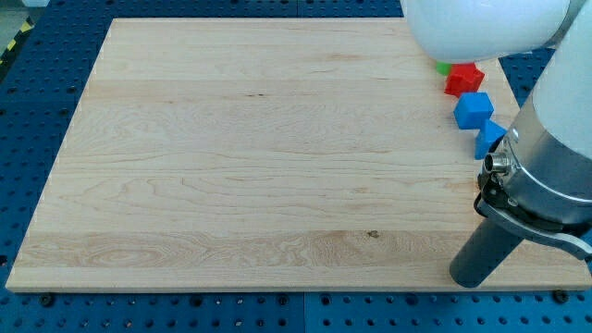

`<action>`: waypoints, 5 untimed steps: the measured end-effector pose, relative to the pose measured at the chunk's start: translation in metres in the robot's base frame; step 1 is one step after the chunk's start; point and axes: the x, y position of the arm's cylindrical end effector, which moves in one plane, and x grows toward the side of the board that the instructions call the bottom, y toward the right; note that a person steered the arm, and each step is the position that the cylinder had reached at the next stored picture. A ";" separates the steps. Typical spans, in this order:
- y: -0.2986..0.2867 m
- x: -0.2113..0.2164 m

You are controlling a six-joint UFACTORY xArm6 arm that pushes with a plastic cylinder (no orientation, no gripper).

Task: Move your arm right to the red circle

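My tip (471, 280) rests on the wooden board (259, 148) near its bottom right corner. The rod rises from it to the arm's white and grey body at the view's right. A red block (463, 79), star-like in shape, lies near the board's right edge toward the top. A sliver of a green block (445, 67) shows just above it, mostly hidden by the arm. A blue cube (473, 109) lies below the red block. Another blue block (490, 138) lies below that, partly hidden by the arm. No red circle shows. My tip is well below all these blocks.
The board lies on a blue perforated table (37, 111). The arm's large white body (486, 28) covers the board's top right corner, and the grey wrist (555, 157) covers the right edge.
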 end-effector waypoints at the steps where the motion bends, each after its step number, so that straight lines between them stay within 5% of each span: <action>1: 0.001 0.000; 4: 0.137 -0.001; 5: 0.160 -0.048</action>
